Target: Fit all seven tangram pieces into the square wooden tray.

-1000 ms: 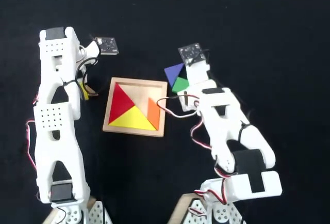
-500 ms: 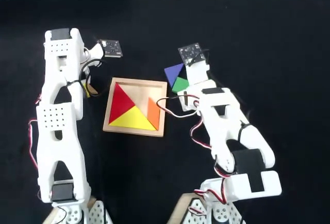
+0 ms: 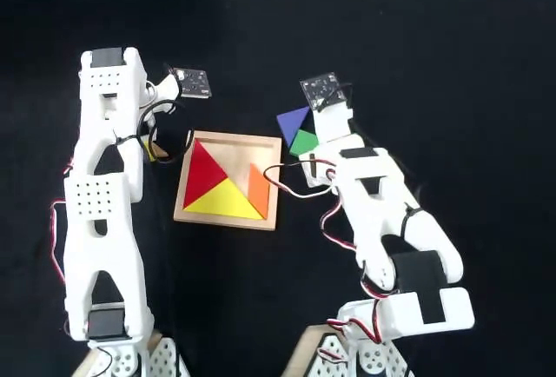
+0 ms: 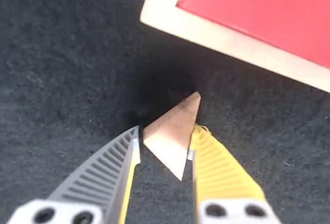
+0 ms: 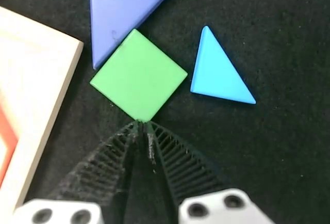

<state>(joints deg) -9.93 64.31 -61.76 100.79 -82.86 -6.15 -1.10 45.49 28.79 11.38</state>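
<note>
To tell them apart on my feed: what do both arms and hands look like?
Both arms are white plastic with black motors and red-white wiring. The left arm has a perforated panel; the left hand has one grey and one yellow ribbed finger. The right hand has black ribbed fingers.

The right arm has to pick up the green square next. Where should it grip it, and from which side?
Probably from above, jaws opened, across the green square's two free parallel edges: one facing the light blue triangle, one facing the tray. The other pair is poor: one edge lies against the purple triangle.
</note>
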